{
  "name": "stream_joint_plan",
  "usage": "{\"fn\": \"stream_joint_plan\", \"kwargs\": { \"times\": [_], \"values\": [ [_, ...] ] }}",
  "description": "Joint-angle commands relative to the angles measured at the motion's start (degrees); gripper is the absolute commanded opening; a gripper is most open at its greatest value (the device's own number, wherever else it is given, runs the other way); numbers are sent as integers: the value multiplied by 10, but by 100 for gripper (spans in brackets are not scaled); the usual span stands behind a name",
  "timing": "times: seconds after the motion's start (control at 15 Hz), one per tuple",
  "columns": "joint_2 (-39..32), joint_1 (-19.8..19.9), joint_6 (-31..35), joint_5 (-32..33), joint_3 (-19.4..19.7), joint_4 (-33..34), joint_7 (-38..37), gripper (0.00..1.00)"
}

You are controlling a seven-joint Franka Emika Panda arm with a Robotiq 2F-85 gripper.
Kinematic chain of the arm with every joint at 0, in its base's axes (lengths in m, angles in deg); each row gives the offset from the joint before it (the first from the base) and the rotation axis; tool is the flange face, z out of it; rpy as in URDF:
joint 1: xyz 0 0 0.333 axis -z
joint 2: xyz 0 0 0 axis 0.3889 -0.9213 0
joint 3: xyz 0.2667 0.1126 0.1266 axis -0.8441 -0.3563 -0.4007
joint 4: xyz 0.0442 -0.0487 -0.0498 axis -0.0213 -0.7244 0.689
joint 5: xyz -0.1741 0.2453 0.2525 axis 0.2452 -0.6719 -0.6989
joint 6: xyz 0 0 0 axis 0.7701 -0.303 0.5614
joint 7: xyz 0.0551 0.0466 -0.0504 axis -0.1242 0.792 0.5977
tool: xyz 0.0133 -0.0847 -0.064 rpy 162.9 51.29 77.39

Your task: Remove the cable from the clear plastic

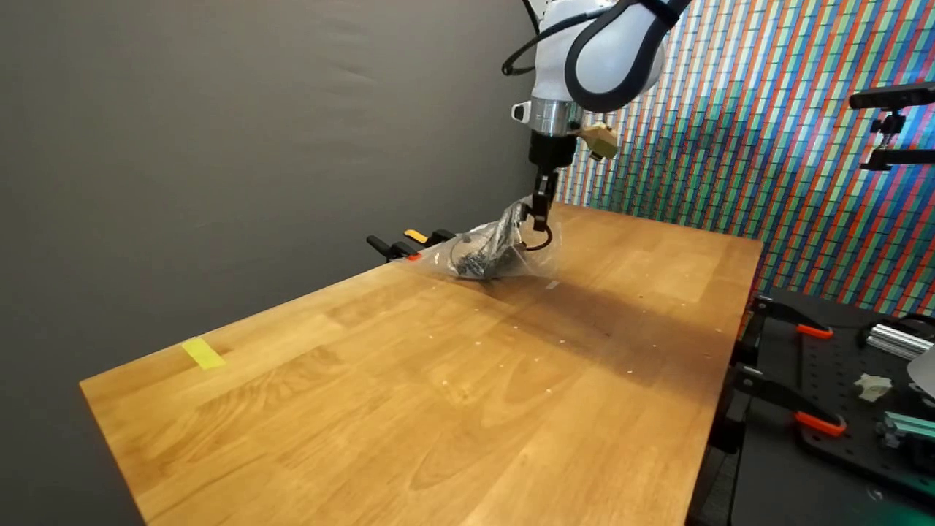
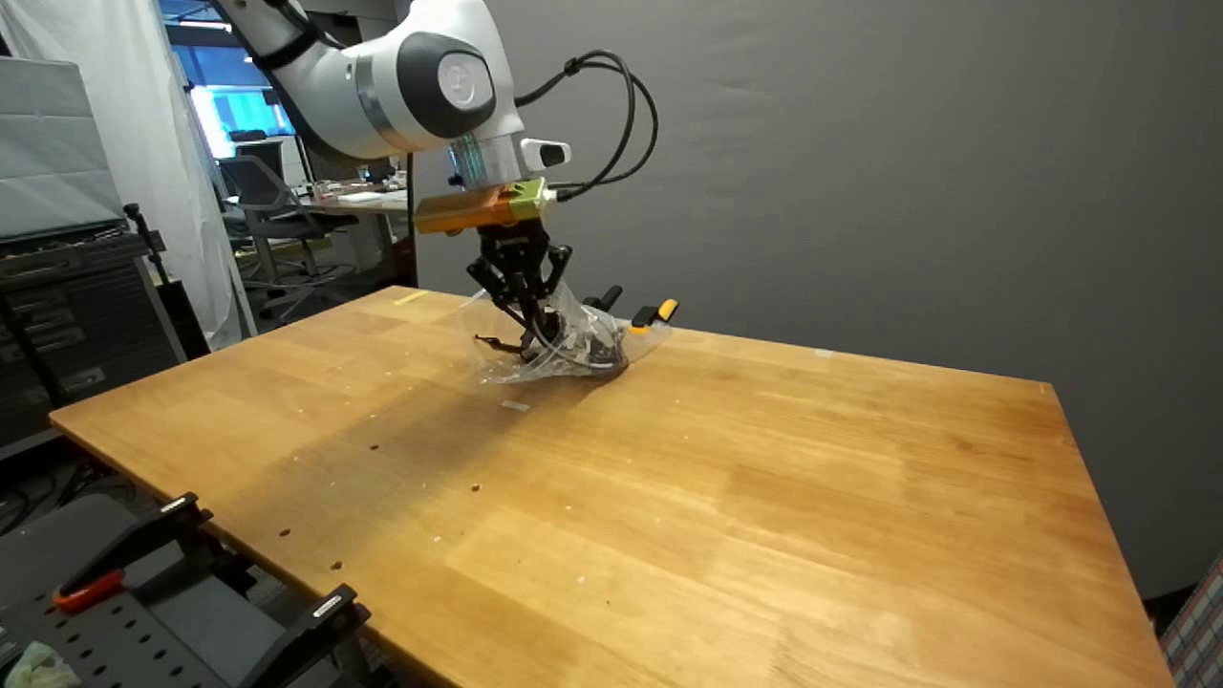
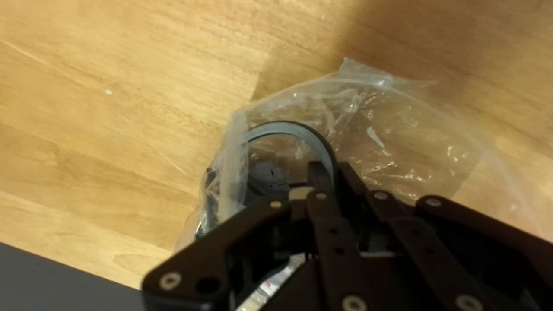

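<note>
Background: a grey wall point(image 1: 256, 146) in both exterior views; a multicoloured striped panel point(image 1: 803, 146) in an exterior view. Work surface: wooden table point(image 2: 812, 497). Manipulator: white arm point(image 2: 439, 91), over the table. Packaging: clear plastic point(image 3: 389, 112), crumpled, on the table. Gripper point(image 3: 332, 172): pointing down, jaws nearly together, the cable point(image 3: 302, 131) pinched between them. Cable: dark, bent into an arc at the clear plastic; whether inside or over it cannot be told. In the wrist view the bend points to the top; one leg runs down between the jaws, the other left to the plastic's pale band. Markings: the arm's round emblem point(image 2: 461, 81) and the red mark point(image 3: 268, 287) on a silvery strip point(image 3: 281, 276) are illegible.
</note>
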Motion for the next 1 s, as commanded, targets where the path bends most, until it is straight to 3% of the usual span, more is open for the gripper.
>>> {"fn": "stream_joint_plan", "kwargs": {
  "times": [0.0,0.53,0.93],
  "values": [
    [71,49,-111,-46,-37,-1,38,10],
    [127,81,-370,-97,-18,78,7,10],
    [142,80,-530,-114,-16,156,-55,10]
  ]
}}
